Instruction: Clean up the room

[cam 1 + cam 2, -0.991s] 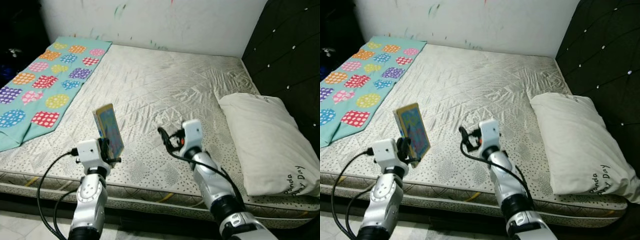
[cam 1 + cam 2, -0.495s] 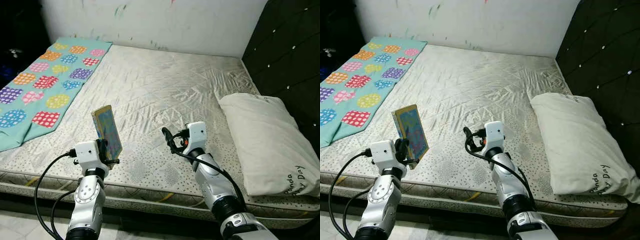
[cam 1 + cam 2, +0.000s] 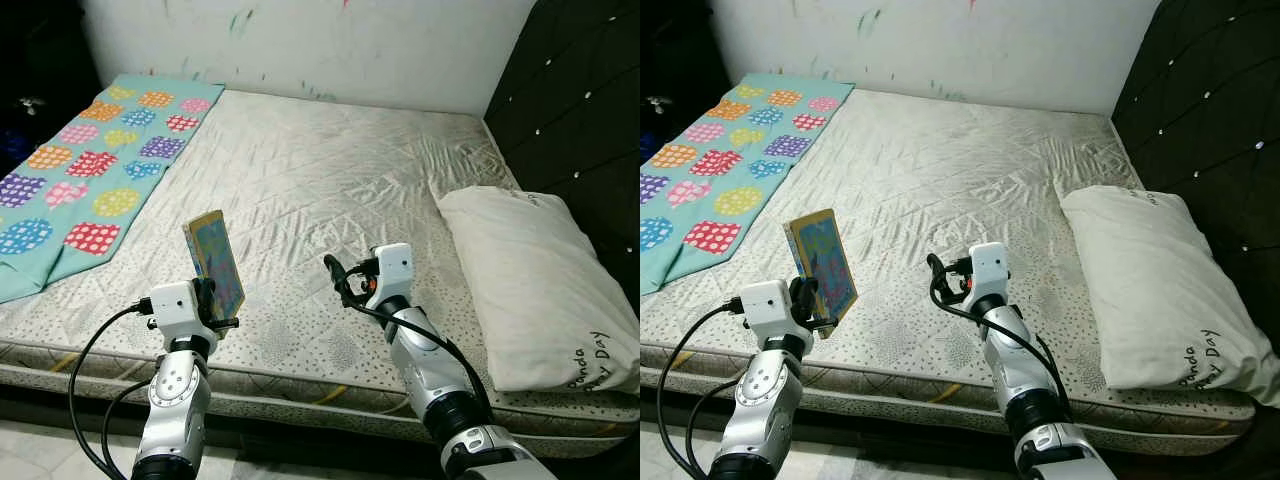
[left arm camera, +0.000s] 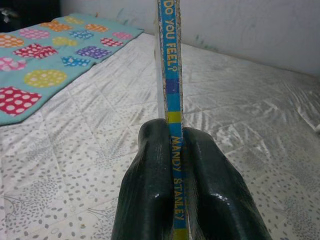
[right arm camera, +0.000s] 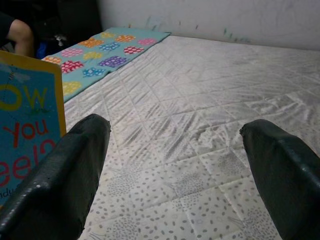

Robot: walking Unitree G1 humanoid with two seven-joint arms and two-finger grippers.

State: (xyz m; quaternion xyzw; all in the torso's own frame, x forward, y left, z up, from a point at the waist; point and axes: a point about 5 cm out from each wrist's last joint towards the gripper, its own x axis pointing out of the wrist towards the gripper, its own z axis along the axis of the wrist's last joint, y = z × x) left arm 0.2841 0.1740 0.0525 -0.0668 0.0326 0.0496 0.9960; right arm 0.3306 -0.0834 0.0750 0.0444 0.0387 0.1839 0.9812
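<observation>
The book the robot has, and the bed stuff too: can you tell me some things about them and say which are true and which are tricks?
1. The left gripper is pinching a thin book by its spine. True.
2. The book lies flat on the mattress. False: it is held upright above the mattress.
3. The right gripper has its fingers spread apart with nothing between them. True.
4. The white pillow sits on the spotted blanket. False: the pillow is on the robot's right, the blanket far on its left.
5. The blanket is teal with colourful dotted patches. True.
</observation>
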